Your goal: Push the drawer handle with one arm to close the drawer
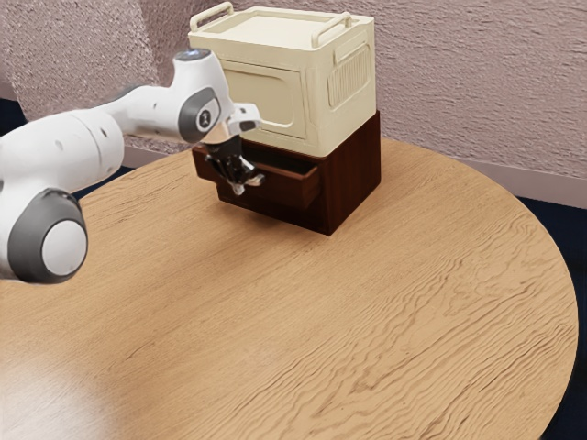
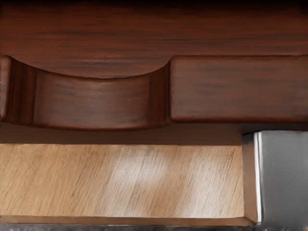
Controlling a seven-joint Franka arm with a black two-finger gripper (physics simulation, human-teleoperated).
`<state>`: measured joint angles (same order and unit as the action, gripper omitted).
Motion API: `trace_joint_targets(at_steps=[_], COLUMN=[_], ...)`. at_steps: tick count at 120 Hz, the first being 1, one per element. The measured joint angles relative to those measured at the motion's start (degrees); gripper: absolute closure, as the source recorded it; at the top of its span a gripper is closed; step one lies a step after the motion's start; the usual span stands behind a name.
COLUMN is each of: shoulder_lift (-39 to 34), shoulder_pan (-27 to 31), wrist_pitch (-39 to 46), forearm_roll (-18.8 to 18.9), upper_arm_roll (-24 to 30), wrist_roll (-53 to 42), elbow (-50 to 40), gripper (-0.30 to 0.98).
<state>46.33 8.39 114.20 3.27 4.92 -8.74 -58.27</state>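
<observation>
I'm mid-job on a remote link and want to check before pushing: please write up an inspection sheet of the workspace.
Surface: round-edged wooden table, light grain.
Job's things: drawer partly open, jutting from the dark red-brown cabinet; scooped recess in the wood under the hand.
Clutter: cream crate with raised handles, on top of the cabinet.
Gripper: black gripper at the drawer's front; contact can't be told.
Cables: nothing seen.
Surroundings: rough pale wall behind the table; dark floor beyond it.
</observation>
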Motion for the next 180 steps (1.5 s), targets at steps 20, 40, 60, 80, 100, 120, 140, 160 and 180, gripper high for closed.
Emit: trace_joint_targets(at_steps=[20, 40, 60, 80, 100, 120, 140, 160, 180], shoulder_lift=[0.21, 0.97, 2.1, 2.73, 2.78, 3.29, 3.84, 4.31, 4.84], shoulder_pan=[-0.2, -0.4, -0.48, -0.48, -0.34, -0.13, -0.12, -0.12, -0.15], wrist_pitch=[1.17, 2.09, 2.9, 3.77, 4.36, 4.76, 5.91, 7.79, 10.04], forearm_roll=[-0.02, -0.02, -0.02, -0.02, -0.01, -0.01, -0.01, 0.06, 0.07], upper_arm_roll=[0.09, 0.27, 0.35, 0.28, 0.06, -0.07, -0.08, -0.17, -0.18], wrist_roll=[0.06, 0.13, 0.19, 0.24, 0.28, 0.3, 0.33, 0.41, 0.5], elbow=[0.56, 2.01, 3.37, 4.48, 5.04, 5.77, 6.03, 6.04, 6.04], gripper=[0.79, 0.79, 0.79, 0.79, 0.79, 0.79, 0.79, 0.79, 0.79])
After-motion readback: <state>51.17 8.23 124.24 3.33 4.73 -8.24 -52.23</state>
